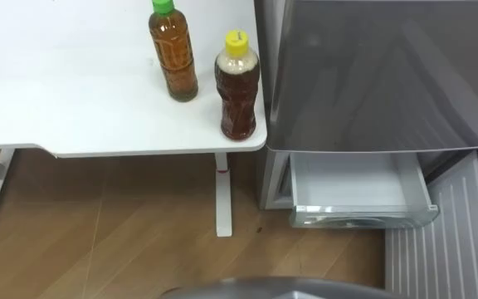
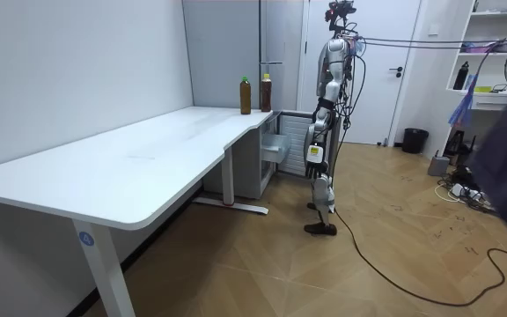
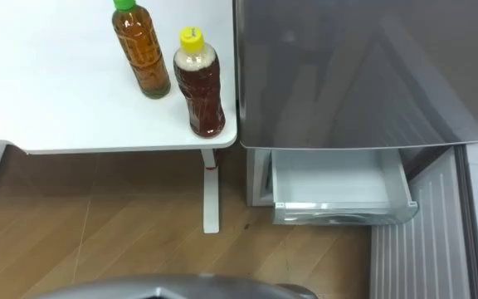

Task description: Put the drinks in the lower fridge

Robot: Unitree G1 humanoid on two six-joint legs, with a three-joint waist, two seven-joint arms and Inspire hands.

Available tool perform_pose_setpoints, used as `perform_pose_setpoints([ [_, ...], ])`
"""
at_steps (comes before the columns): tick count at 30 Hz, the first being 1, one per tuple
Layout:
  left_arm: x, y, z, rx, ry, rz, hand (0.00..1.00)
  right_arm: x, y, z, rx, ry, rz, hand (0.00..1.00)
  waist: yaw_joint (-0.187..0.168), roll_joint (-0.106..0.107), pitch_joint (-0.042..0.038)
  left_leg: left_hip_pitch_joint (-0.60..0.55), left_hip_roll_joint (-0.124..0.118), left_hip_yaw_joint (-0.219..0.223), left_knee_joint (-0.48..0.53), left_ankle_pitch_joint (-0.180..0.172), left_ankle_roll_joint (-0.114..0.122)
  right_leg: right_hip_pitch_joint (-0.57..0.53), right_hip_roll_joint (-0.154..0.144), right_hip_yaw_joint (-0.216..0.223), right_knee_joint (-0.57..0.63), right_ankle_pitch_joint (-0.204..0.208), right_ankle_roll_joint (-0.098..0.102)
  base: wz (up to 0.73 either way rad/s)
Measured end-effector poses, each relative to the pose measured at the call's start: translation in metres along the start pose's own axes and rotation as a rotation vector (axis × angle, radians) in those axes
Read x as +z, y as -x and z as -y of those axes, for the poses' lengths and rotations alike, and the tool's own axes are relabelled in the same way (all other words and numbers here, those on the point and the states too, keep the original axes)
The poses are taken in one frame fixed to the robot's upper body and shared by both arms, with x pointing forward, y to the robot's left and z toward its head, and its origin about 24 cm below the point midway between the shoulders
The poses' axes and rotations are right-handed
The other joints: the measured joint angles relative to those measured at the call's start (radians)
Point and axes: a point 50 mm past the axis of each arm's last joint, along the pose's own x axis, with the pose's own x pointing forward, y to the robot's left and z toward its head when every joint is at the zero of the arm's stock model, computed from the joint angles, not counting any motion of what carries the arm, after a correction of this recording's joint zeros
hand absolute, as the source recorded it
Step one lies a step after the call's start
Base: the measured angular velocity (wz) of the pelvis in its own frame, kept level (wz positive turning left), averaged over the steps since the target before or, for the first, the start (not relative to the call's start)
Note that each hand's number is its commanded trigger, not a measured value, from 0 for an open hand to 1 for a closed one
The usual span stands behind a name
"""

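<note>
On the tabletop (image 1: 98, 108), green-capped bottle (image 1: 173, 54) and yellow-capped bottle (image 1: 237, 87) await our first grasp; fridge drawer (image 1: 359, 187) open; one hand is open; whether the other hand is open we cannot tell.

Long white desk (image 2: 148, 158) along a pale grey wall (image 2: 77, 62), wood-plank floor (image 2: 368, 264) beneath the desk, white door (image 2: 390, 97) and small black bin (image 2: 415, 141) past the desk's far end

The table (image 1: 73, 108) is smooth matt white, the floor (image 1: 98, 241) wood-grain, the fridge (image 1: 372, 75) sheeny grey. Drawer (image 1: 351, 187), green-cap bottle (image 1: 173, 58) and yellow-cap bottle (image 1: 238, 91) are clear plastic.
</note>
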Motion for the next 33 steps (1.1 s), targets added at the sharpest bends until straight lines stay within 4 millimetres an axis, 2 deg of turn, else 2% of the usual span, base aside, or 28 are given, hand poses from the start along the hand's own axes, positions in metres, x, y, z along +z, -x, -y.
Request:
perform_pose_setpoints([
  [23, 0.0002, 0.0000, -0.0008, 0.002, 0.007, 0.005, 0.00, 0.0000, -0.0001, -0.0010, -0.003, 0.034, -0.002, 0.00, 0.000, 0.000, 0.0011, 0.009, 0.000, 0.004, 0.000, 0.000, 0.000, 0.009, 0.000, 0.001, 0.000, 0.000, 0.000, 0.00],
  [29, -0.0015, 0.0000, -0.0011, 0.028, 0.108, 0.008, 0.00, -0.0017, -0.0002, -0.0004, -0.005, 0.005, 0.000, 0.00, -0.002, 0.002, 0.0018, 0.011, 0.000, 0.001, 0.001, 0.000, 0.000, 0.016, 0.000, -0.003, -0.002, 0.000, 0.000, 0.04],
  [33, -0.0083, 0.0000, -0.0022, 0.057, 0.239, -0.008, 0.00, -0.0038, -0.0003, -0.0003, -0.003, -0.014, -0.004, 0.00, -0.002, 0.002, 0.0018, 0.011, 0.000, -0.003, 0.001, 0.000, 0.000, 0.017, -0.001, -0.007, -0.001, 0.000, 0.000, 0.02],
])
